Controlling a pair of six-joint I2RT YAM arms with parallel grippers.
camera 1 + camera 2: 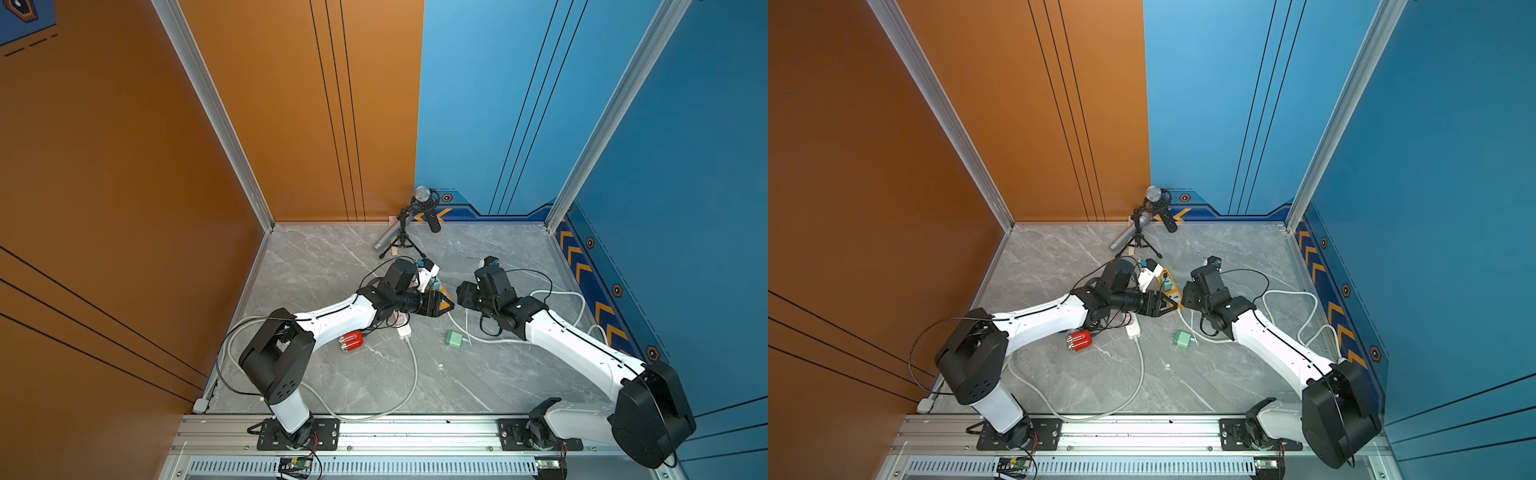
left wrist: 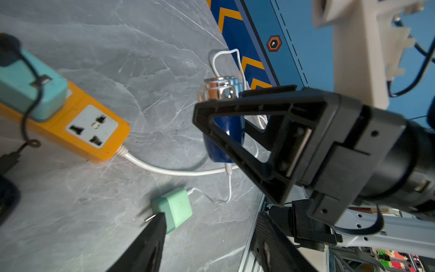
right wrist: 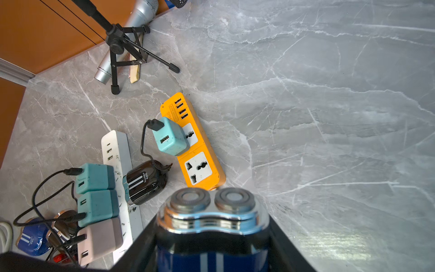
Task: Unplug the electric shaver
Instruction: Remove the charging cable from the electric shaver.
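The grey table carries both arms. The right gripper sits just off centre toward 1 o'clock, pinching the shaver by the sides of its blue body, with the twin heads poking out past the fingers. At its 9 o'clock the left gripper hovers with its jaws spread and nothing between them. The orange strip lies under it. At 6 o'clock from the shaver the green adapter lies loose with its prongs bared, so it is out of the strip. A thin white cord runs from it to the shaver's base.

The shaver looks light, rigid and glossy, so probably slippery. The body is the place to hold it, since the heads look delicate. The cord is limp and thin, so it is better to take the small plug at the base than to tug the wire.
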